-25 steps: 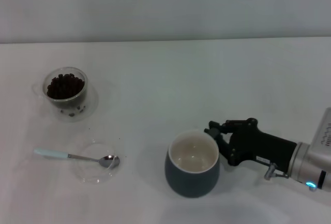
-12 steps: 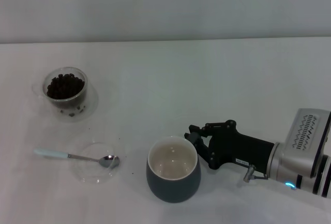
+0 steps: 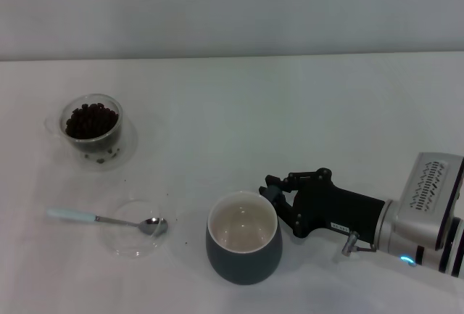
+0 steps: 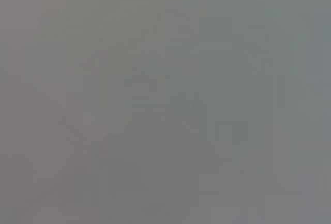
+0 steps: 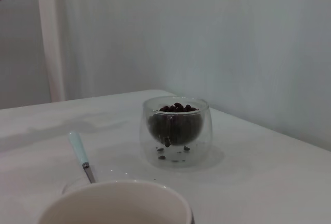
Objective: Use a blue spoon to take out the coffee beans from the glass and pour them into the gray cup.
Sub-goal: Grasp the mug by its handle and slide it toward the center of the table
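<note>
Beside gray cup (image 3: 243,247), right gripper (image 3: 281,201) closed

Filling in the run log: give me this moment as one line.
right gripper: at gray cup handle side | blue spoon: untouched, on glass dish | coffee beans: in glass

Gray cup (image 5: 116,203) cut off at the right wrist picture's edge with only its rim showing, its handle hidden behind the right gripper (image 3: 279,199), jaws' state unclear there, blue spoon (image 5: 81,155) bowl hidden behind that rim, left wrist view a featureless gray blur
</note>
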Robot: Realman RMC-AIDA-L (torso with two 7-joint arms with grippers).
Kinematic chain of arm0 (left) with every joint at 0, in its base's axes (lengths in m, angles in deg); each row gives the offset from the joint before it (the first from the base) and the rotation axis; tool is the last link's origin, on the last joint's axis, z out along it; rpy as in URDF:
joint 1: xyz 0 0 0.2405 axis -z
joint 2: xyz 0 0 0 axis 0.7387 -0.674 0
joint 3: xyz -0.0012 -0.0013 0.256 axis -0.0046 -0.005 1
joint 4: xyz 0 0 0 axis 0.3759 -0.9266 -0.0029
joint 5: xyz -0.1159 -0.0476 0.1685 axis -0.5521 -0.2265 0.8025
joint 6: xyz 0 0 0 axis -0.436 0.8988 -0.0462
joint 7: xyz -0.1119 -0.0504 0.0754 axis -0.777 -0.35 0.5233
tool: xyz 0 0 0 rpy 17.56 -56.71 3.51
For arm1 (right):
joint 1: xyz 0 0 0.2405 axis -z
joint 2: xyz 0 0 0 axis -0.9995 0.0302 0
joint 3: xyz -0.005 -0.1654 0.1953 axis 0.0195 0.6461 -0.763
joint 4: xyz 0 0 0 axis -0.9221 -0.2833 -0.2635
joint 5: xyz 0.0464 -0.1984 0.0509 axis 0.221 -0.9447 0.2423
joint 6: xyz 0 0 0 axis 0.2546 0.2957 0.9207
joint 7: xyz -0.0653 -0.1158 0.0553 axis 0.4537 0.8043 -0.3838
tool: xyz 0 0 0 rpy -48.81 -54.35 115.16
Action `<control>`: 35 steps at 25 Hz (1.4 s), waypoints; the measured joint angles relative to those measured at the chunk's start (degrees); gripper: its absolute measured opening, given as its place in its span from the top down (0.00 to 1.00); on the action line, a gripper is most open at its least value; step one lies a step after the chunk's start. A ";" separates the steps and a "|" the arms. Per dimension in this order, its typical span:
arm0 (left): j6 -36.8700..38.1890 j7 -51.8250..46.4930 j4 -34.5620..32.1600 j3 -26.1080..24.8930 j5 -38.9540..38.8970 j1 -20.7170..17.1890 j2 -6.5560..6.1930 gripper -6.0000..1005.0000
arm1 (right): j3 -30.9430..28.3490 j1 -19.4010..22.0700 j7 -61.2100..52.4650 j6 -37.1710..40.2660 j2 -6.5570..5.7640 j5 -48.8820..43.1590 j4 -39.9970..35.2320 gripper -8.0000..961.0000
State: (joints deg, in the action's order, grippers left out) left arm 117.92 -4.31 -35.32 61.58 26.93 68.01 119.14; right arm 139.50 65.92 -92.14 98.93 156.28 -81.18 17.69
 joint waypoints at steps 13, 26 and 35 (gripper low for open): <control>0.00 -0.01 0.00 0.00 -0.03 0.16 -0.09 0.11 | -0.13 -0.07 -0.01 -0.64 -0.03 0.02 -0.01 0.80; -0.13 -0.01 -0.01 0.00 -0.32 0.28 -0.19 0.11 | -0.39 -0.07 -0.60 -0.90 -0.08 0.98 0.00 0.68; -0.20 0.00 -0.22 -0.01 -0.46 0.43 -0.28 0.11 | -0.19 -0.06 -0.63 -0.90 -0.09 0.96 0.15 0.44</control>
State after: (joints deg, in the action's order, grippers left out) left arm 117.72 -4.31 -35.53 61.57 26.47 68.44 118.86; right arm 139.30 65.86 -92.76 98.03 156.19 -80.22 17.84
